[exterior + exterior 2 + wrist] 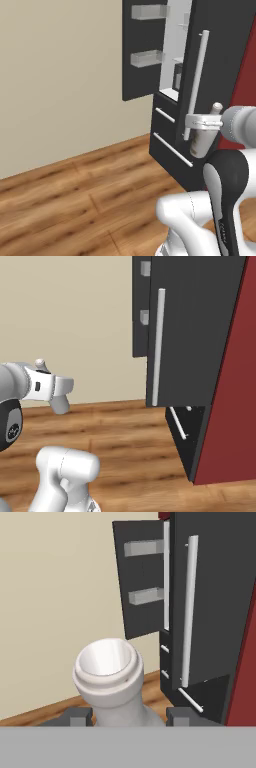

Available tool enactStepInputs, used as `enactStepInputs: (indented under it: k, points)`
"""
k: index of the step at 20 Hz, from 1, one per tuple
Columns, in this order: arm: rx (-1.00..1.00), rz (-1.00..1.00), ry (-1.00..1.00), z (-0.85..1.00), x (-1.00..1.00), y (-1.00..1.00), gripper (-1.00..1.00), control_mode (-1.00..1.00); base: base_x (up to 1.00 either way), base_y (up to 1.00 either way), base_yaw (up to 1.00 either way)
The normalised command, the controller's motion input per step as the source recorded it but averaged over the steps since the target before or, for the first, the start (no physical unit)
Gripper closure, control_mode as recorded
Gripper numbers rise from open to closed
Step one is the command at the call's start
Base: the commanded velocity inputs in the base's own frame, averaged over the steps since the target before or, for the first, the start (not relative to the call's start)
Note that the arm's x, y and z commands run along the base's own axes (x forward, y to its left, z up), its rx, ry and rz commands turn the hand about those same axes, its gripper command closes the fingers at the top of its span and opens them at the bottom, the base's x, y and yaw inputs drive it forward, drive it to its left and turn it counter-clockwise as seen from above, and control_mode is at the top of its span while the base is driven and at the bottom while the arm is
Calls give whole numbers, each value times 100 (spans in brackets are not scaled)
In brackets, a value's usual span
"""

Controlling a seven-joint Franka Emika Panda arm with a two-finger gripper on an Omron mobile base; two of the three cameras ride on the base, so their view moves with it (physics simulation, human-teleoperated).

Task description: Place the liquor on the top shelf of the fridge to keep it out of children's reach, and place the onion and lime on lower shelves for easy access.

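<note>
The gripper [128,717] pinched the liquor [111,682] at its neck, held in the air well short of the fridge [220,60]. It should carry the bottle upright around the half-open door [140,50] before lifting toward the top shelf.

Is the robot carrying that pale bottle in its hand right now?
Yes, in the hand view the liquor stands between the two dark fingertips of the hand, its cap end toward the camera.
</note>
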Motion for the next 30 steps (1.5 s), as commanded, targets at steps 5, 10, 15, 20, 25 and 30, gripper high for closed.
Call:
enactStepInputs:
  k: [5, 10, 15, 20, 25, 30]
  points:
    - [0, 0, 0, 0, 0, 0, 100, 100, 76, 42, -35]
    - [0, 0, 0, 0, 0, 0, 100, 100, 81, 53, -29]
    - [0, 0, 0, 0, 0, 0, 100, 100, 72, 55, -26]
    - [0, 0, 0, 0, 0, 0, 100, 100, 59, 60, -25]
    - [0, 0, 0, 0, 0, 0, 100, 100, 56, 47, -28]
    - [0, 0, 0, 0, 0, 0, 100, 100, 45, 24, -35]
